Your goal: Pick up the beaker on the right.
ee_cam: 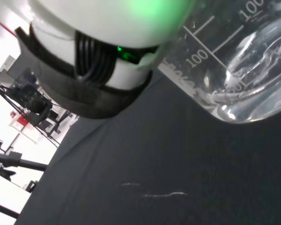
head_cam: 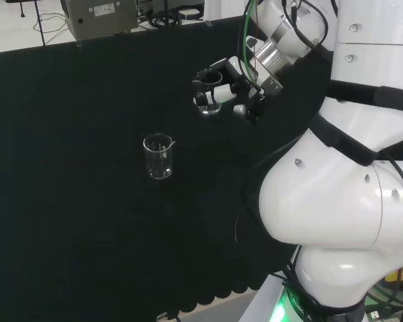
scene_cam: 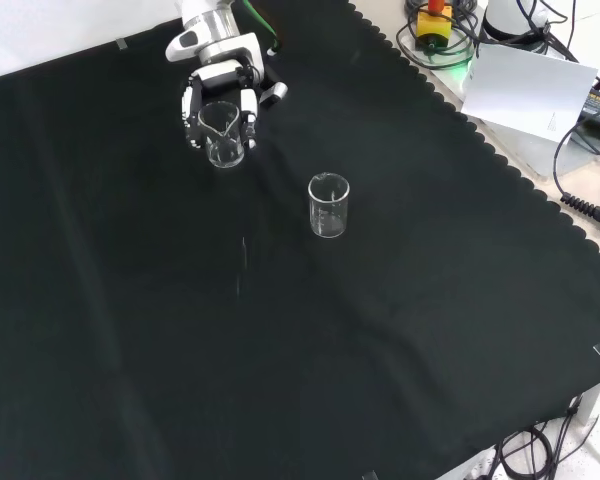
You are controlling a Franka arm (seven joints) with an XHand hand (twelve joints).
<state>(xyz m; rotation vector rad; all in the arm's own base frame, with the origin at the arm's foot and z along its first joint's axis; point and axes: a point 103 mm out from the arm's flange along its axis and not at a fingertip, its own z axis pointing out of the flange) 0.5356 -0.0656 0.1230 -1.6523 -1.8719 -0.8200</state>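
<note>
Beaker (head_cam: 208, 100): clear glass with printed graduation marks, sitting inside the robot hand; in the head view it is to the right of and farther off than the second beaker, and in the front view it (scene_cam: 223, 135) is at the upper left, near the far edge of the cloth.
Robot hand (head_cam: 232, 86): black and white, its fingers curling round the beaker's wall from both sides, so it is closed on the glass; in the front view it (scene_cam: 220, 90) is coming in from the top.
Beaker base: in the wrist view the thick rounded base (ee_cam: 246, 89) is showing with dark cloth beyond it; whether it is touching the cloth cannot be told.
Second beaker (head_cam: 158, 156): clear, upright, standing alone on the cloth, well apart from the robot hand; in the front view it (scene_cam: 328, 205) is lying lower and to the right of the held one.
Desk (scene_cam: 400, 350): covered with black cloth.
Arm (head_cam: 342, 168): large white links occupying the right of the head view.
</note>
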